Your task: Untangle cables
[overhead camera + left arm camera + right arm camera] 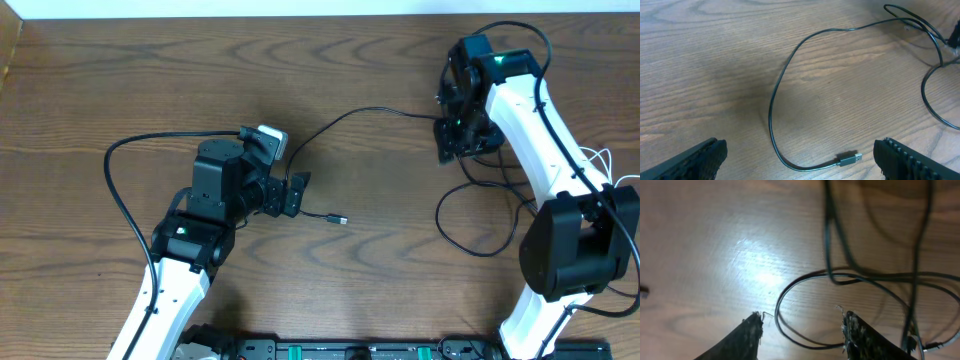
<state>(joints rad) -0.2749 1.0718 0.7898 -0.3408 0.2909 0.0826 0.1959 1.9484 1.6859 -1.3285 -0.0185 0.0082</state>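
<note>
A thin black cable (pixel 352 116) runs across the wooden table from its USB plug (pixel 340 219) at the centre up to the right arm, then loops below it (pixel 470 215). In the left wrist view the cable (pixel 777 85) curves down to the plug (pixel 850 159), which lies between my open left fingers. My left gripper (pixel 296 193) is open and empty beside the cable. My right gripper (pixel 458 138) is open over cable loops (pixel 840 277). A bit of white cable (pixel 600 160) shows at the right edge.
The thick black arm cable (pixel 118 190) arcs left of the left arm. The right arm (pixel 540 130) covers part of the loops. A black rail (pixel 340 350) lies along the front edge.
</note>
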